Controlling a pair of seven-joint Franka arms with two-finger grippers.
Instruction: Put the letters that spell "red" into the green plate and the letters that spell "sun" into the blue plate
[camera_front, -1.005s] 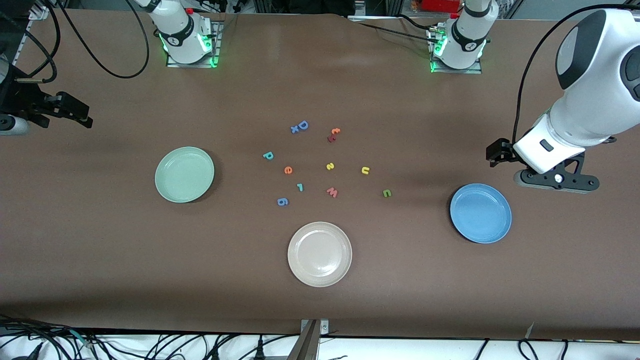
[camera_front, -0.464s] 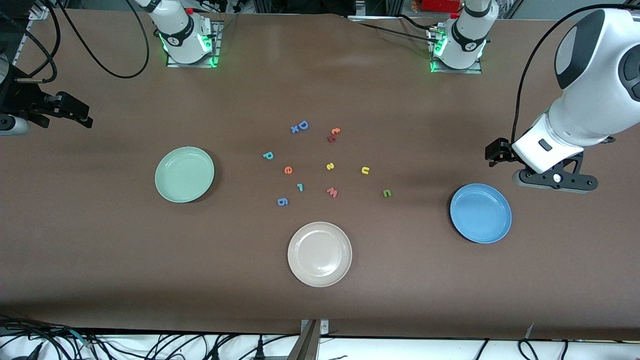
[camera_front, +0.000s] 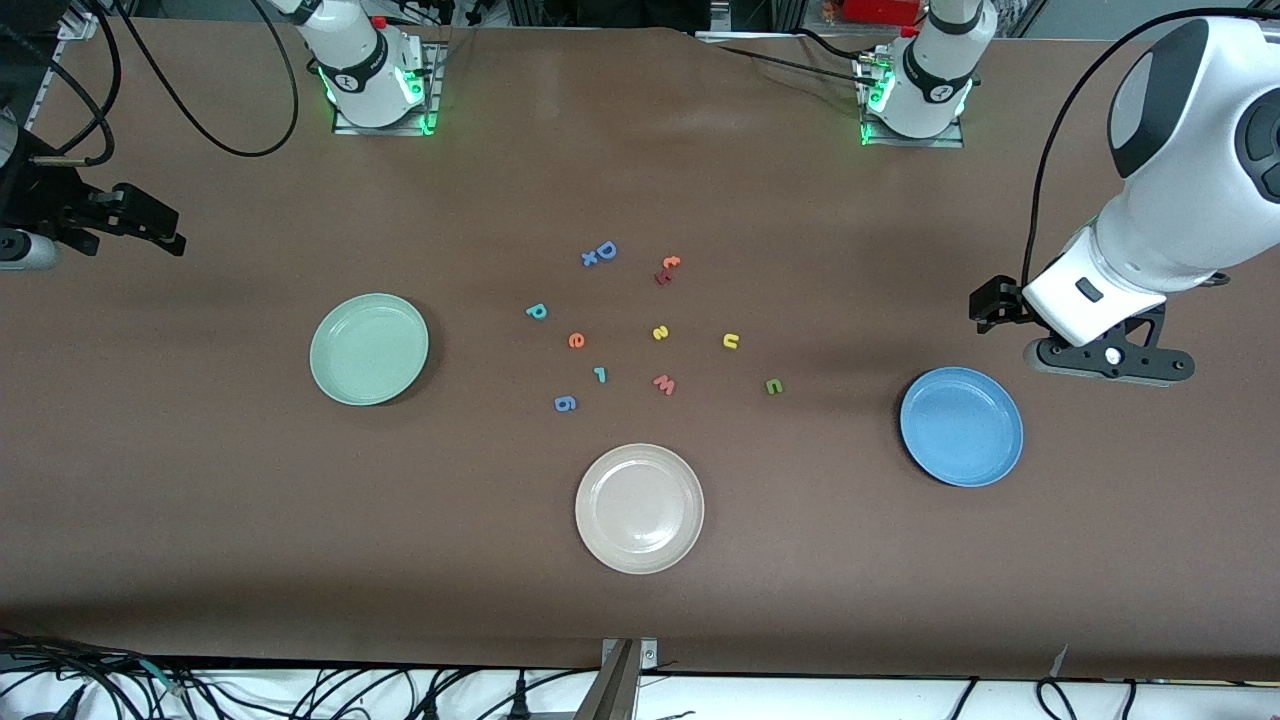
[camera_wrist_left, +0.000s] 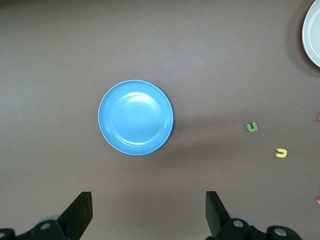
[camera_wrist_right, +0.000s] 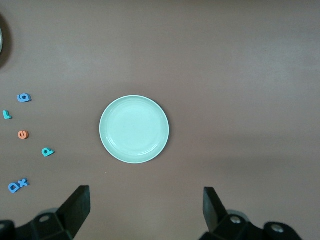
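The green plate (camera_front: 369, 349) (camera_wrist_right: 134, 129) lies toward the right arm's end and the blue plate (camera_front: 961, 426) (camera_wrist_left: 135, 117) toward the left arm's end. Between them lie the teal d (camera_front: 536, 311) (camera_wrist_right: 47, 152), orange e (camera_front: 576, 341) (camera_wrist_right: 22, 134), teal r (camera_front: 600, 375) (camera_wrist_right: 7, 115), yellow s (camera_front: 660, 332), yellow u (camera_front: 731, 341) (camera_wrist_left: 281, 153) and olive n (camera_front: 773, 386) (camera_wrist_left: 252, 127). My left gripper (camera_front: 1108, 358) (camera_wrist_left: 148, 215) hangs open over bare table beside the blue plate. My right gripper (camera_front: 20, 250) (camera_wrist_right: 146, 212) is open and empty over the table's right-arm end.
A beige-white plate (camera_front: 639, 508) sits nearer the front camera than the letters. Among the letters also lie a blue 6 (camera_front: 565, 403), a pink w (camera_front: 664, 384), a blue D with an x (camera_front: 600, 253) and a red-orange pair (camera_front: 667, 269).
The left arm's hand has not moved. The right arm, letters and plates have not moved.
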